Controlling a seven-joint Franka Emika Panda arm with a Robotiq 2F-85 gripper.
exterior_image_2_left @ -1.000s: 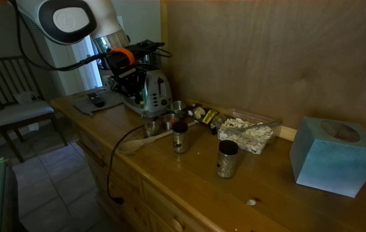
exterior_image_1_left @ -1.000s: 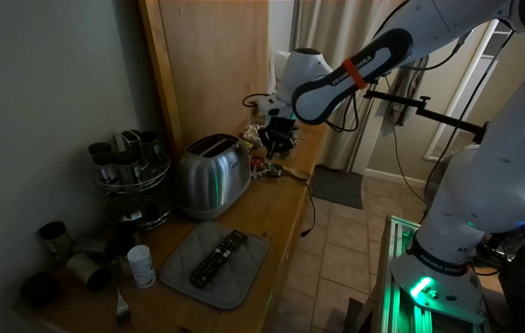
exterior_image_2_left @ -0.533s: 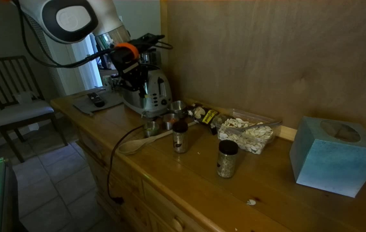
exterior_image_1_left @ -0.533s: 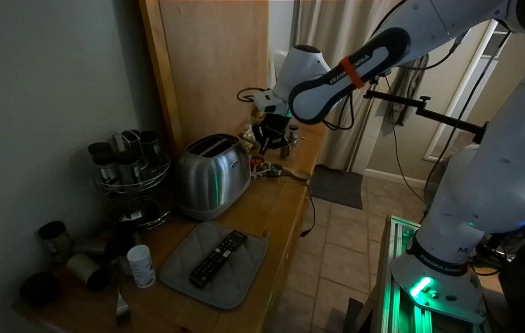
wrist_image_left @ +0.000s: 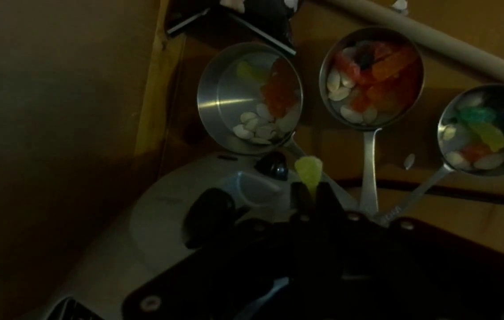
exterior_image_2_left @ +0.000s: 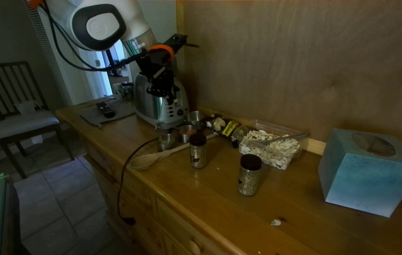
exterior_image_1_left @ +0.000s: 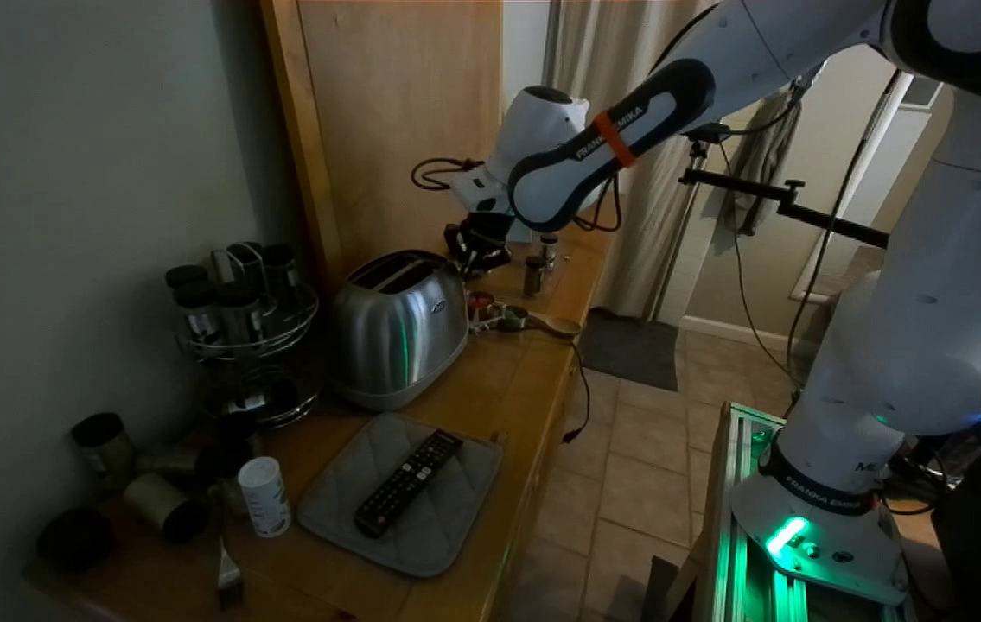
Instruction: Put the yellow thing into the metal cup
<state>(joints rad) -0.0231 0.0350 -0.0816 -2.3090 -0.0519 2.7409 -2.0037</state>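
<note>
The jaws held a small, tapering, gummy-looking yellow piece [wrist_image_left: 308,171] pinched between their tips, and a slip was the nearest danger, since it seemed gripped by one end only. It looked faintly greenish, blunt and broader at the free end that jutted ahead; probably soft, it might squash or cling on release. Beneath and to the left of the jaws in the wrist view stood the silver, rounded metal toaster [wrist_image_left: 163,213]; the gap could not be judged, so a low approach risked a knock. Ahead and slightly left of the jaws, the part-filled round steel measuring cup [wrist_image_left: 216,115] seemed the likeliest target. Ahead and right of them lay a matching middle steel cup [wrist_image_left: 389,121] and a farther steel cup [wrist_image_left: 449,107]: choosing wrongly, or letting go early, could leave the piece astray on the brown wooden table [exterior_image_2_left: 222,198].
</note>
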